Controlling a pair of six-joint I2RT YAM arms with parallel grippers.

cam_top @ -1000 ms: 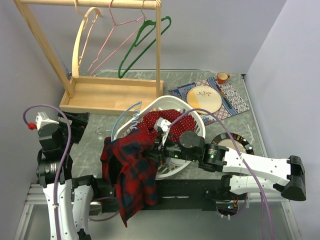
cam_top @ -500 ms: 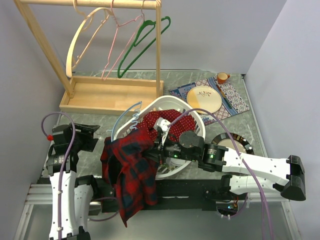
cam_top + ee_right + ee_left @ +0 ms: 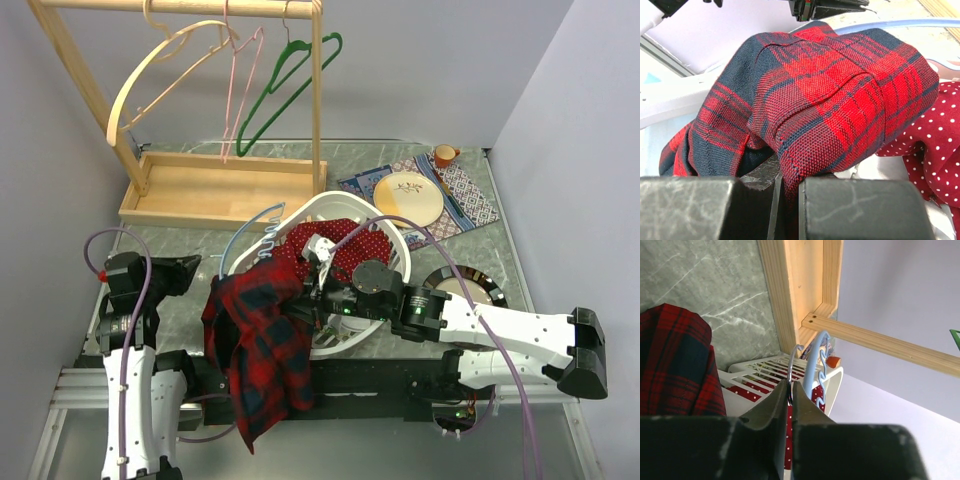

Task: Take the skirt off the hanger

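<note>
Top external view: the skirt (image 3: 258, 340), red and dark plaid, hangs in a bunched mass over the near left rim of the white basket (image 3: 345, 197) and trails down past the near edge of the tabletop (image 3: 370, 158). Its upper end lies at the basket rim, directly at the right end effector (image 3: 312, 290), which reaches in from the right across the basket. A red polka-dot garment (image 3: 355, 240) fills the basket behind that end effector. The light blue hanger (image 3: 236, 236) leans on the far left rim of the basket, just above the skirt's top edge. The left end effector (image 3: 190, 268) sits over the tabletop to the left of the skirt, apart from the fabric and pointed toward the hanger. The wooden rack (image 3: 220, 190) stands beyond it.

Right wrist view: the jaws are closed on a fold of the skirt. The plaid cloth is pinched between the fingertips and rises in a hump immediately above them.

Left wrist view: the jaws are drawn to a narrow slit. The hanger's metal hook runs down into the gap at the fingertips and appears pinched there. The skirt lies at the left of this view, beside the end effector and not touching it.
</note>
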